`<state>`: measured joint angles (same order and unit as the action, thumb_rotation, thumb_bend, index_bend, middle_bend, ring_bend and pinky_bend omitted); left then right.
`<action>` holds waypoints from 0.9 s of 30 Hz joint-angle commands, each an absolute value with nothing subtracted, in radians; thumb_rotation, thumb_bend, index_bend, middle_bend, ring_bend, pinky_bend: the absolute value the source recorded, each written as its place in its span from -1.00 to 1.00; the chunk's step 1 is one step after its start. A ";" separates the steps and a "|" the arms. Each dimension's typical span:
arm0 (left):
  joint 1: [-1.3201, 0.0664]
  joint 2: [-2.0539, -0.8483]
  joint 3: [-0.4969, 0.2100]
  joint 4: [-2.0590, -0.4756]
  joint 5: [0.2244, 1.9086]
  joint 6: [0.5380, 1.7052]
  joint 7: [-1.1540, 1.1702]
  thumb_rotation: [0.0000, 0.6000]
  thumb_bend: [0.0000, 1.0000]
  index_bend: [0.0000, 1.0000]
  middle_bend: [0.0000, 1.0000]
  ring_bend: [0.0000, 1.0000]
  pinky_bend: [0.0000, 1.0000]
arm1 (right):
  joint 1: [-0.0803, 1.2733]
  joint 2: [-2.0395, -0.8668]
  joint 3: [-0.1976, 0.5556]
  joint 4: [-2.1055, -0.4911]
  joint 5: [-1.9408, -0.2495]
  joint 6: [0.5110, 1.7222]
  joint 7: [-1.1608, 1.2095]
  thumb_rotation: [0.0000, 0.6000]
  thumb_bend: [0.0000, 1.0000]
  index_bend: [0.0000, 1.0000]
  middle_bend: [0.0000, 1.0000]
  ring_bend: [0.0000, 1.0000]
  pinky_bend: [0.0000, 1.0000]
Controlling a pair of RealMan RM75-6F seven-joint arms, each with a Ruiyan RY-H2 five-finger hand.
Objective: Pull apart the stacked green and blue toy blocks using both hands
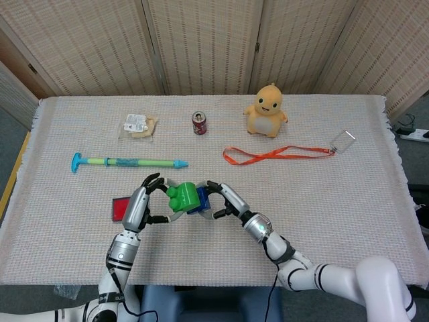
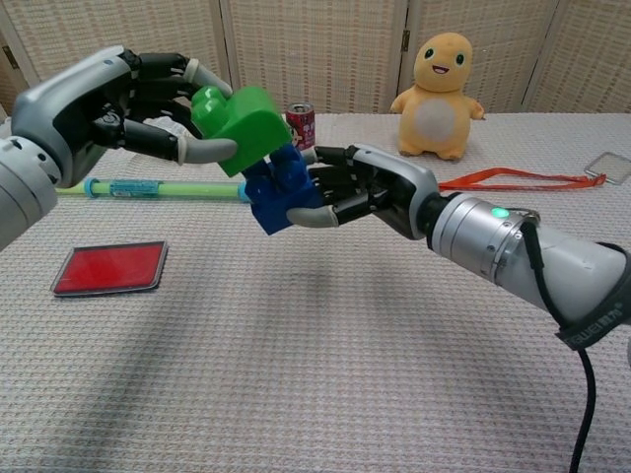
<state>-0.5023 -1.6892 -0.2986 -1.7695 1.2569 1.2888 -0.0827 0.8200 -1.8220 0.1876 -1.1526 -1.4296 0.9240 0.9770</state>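
Left hand (image 2: 118, 108) grips green block (image 2: 240, 123), right hand (image 2: 360, 187) blue block (image 2: 279, 192); bricks parting, loose pinch risks drop.

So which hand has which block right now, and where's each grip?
Left hand grips the green block by its sides; right hand grips the blue block by its sides.

- You had a yellow plush toy (image 1: 267, 110) upright at the far side of the table (image 1: 348, 215).
- A soda can (image 1: 199, 123) stood left of it.
- A packaged snack (image 1: 138, 125) lay further left.
- An orange lanyard (image 1: 278, 154) ran to a clear badge holder (image 1: 342, 139).
- A green-and-blue stick toy (image 1: 127, 162) lay flat.
- A red card (image 1: 120, 208) lay nearest you.
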 commanded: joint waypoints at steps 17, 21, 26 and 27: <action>-0.467 -1.730 -0.218 -1.540 1.266 1.238 -0.247 1.00 -0.07 0.47 0.74 -0.08 -0.76 | 0.698 -1.540 0.107 -1.356 -1.344 0.931 0.445 1.00 -0.34 0.35 -0.14 -0.26 -0.42; -0.464 -1.765 -0.195 -1.477 1.280 1.226 -0.277 1.00 -0.07 0.47 0.74 -0.09 -0.76 | 0.683 -1.527 0.099 -1.366 -1.321 0.922 0.380 1.00 -0.34 0.35 -0.14 -0.26 -0.42; -0.466 -1.791 -0.184 -1.412 1.285 1.193 -0.326 1.00 -0.07 0.47 0.74 -0.09 -0.76 | 0.672 -1.543 0.096 -1.340 -1.315 0.928 0.318 1.00 -0.34 0.35 -0.14 -0.26 -0.43; -0.467 -1.793 -0.185 -1.405 1.287 1.189 -0.336 1.00 -0.07 0.47 0.74 -0.09 -0.76 | 0.672 -1.547 0.098 -1.334 -1.309 0.924 0.314 1.00 -0.34 0.35 -0.14 -0.26 -0.43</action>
